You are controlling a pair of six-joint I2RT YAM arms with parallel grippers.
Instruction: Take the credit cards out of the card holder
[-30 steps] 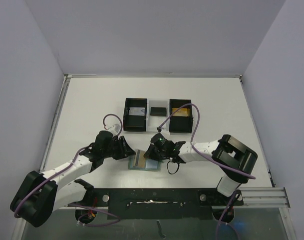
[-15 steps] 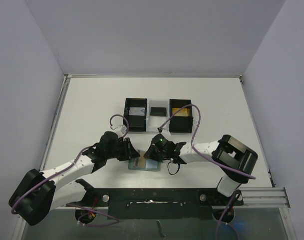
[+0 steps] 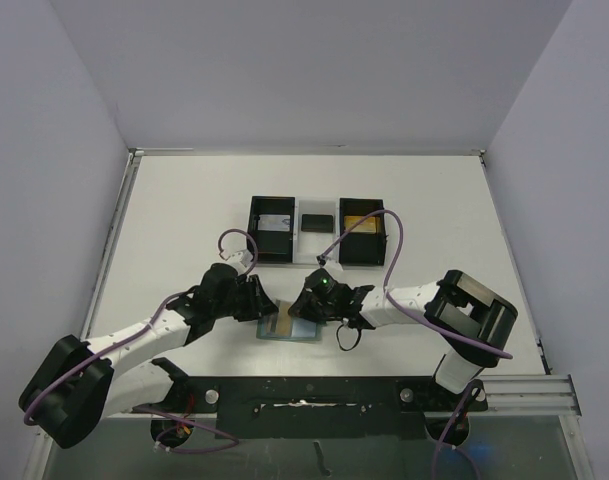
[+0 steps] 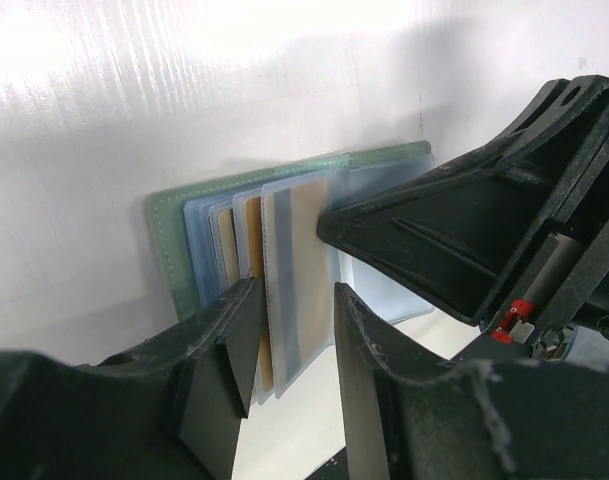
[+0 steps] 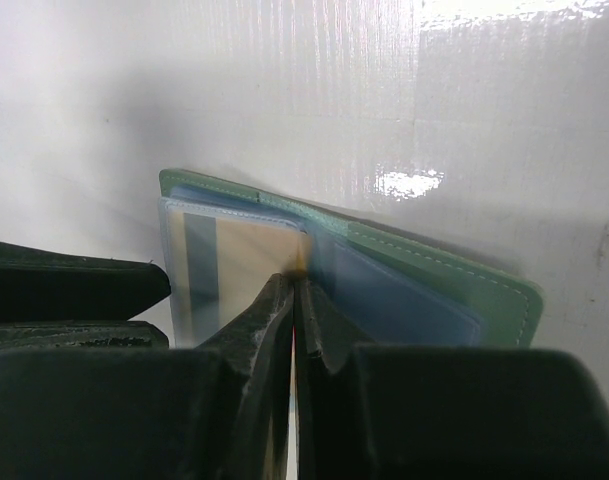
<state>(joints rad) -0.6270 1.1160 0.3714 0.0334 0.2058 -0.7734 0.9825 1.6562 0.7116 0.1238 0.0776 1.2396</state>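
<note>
While closed right fingers (image 5: 252,345) pin the open card holder (image 5: 454,277) at its fold, left fingers (image 4: 222,345) stand apart astride a tan card (image 4: 300,250).

Bright even overhead light, white glare on the table (image 5: 409,183), soft shadows, near fingers (image 5: 254,400) blurred in wrist views.

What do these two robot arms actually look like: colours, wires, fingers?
The left arm and right arm are white tubes linked by chunky black joints. A thin purple cable loops loosely along each. The left gripper and right gripper are matte black, each with two wedge-shaped fingers. A small red tab marks the right gripper's body.
</note>
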